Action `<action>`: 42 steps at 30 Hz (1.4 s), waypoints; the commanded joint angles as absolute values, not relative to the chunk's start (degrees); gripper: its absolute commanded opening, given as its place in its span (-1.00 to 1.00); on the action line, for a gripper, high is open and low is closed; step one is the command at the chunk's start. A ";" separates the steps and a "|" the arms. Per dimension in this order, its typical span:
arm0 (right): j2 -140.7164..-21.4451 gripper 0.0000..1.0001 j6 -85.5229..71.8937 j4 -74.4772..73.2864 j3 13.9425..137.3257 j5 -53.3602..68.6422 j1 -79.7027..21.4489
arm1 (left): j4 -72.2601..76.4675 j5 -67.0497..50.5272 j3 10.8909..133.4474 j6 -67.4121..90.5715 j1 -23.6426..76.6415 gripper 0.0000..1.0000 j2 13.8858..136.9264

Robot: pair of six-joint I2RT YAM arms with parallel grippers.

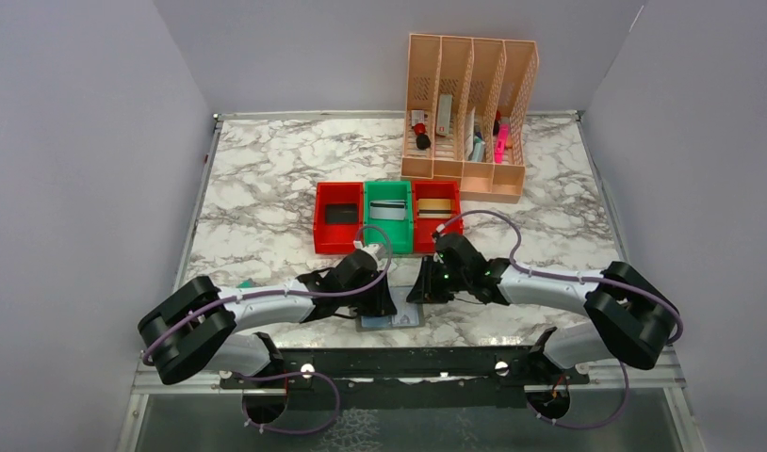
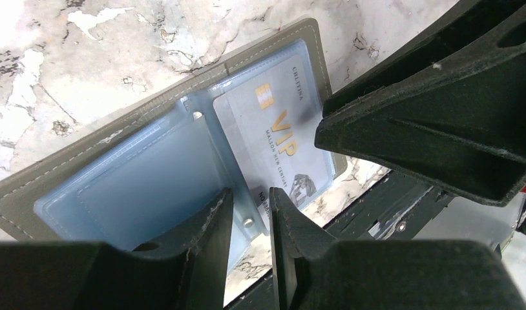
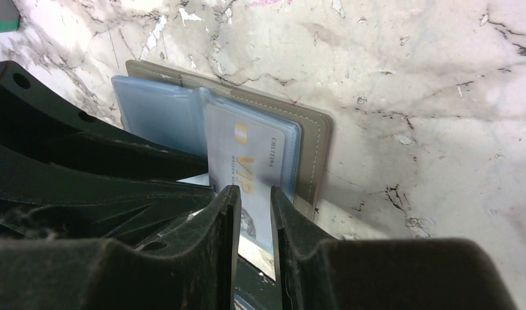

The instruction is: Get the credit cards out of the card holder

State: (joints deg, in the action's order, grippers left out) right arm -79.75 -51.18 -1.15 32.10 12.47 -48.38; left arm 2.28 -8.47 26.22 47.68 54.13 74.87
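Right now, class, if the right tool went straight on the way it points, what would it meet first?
Most likely the silver VIP card in the card holder, just ahead of the right tool; depth unclear.

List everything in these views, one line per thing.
card holder: one, grey with blue-grey pockets, open flat at the table's near edge
VIP card: one, pale silver with gold lettering, in a holder pocket
left red bin, green bin, right red bin: three, side by side, mid-table
black card: one, black, in the left red bin
silver-grey card: one, silver-grey, in the green bin
gold-tan card: one, gold-tan, in the right red bin
organiser: one, peach, far side, small items inside
teal block: one, teal, on the table
table: one, white-grey marble
left claw: one, black, by the holder's fold
right claw: one, black, over the VIP card
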 commanded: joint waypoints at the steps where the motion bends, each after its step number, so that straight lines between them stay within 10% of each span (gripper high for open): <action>1: -79.12 -0.42 -49.72 -3.45 33.28 10.63 -48.78 | 2.60 -6.77 25.49 47.37 54.49 -0.38 73.71; 42: -85.57 -0.54 -53.00 2.42 28.31 12.89 -48.77 | 14.83 -8.72 19.91 57.03 54.42 -0.43 67.76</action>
